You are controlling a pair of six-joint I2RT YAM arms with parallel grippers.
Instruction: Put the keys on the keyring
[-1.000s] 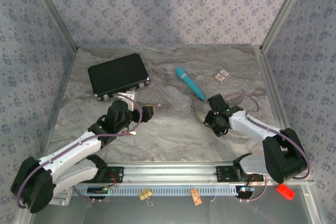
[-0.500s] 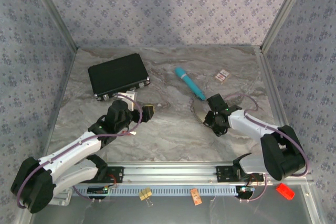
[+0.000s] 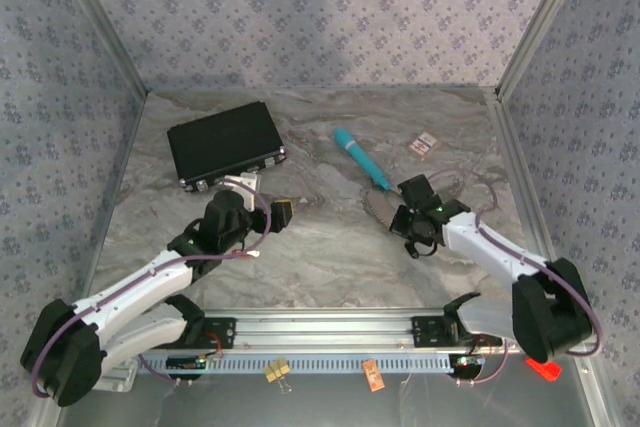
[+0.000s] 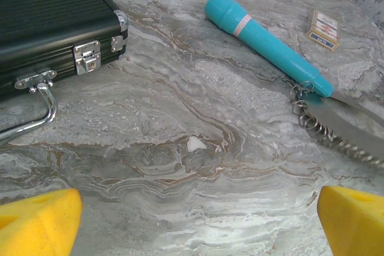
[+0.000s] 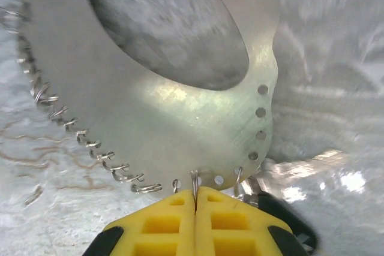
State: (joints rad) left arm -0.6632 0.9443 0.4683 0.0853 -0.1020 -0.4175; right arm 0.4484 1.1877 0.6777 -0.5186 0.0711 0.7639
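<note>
at the right tool (image 5: pixel 196 192), keyring (image 5: pixel 180 124) rim, far edge cut off

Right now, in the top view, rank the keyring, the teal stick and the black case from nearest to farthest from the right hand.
1. The keyring: pinched at its rim by the right hand, which is shut on it.
2. The teal stick: just beyond the keyring, toward the back.
3. The black case: back left, across the table.
</note>
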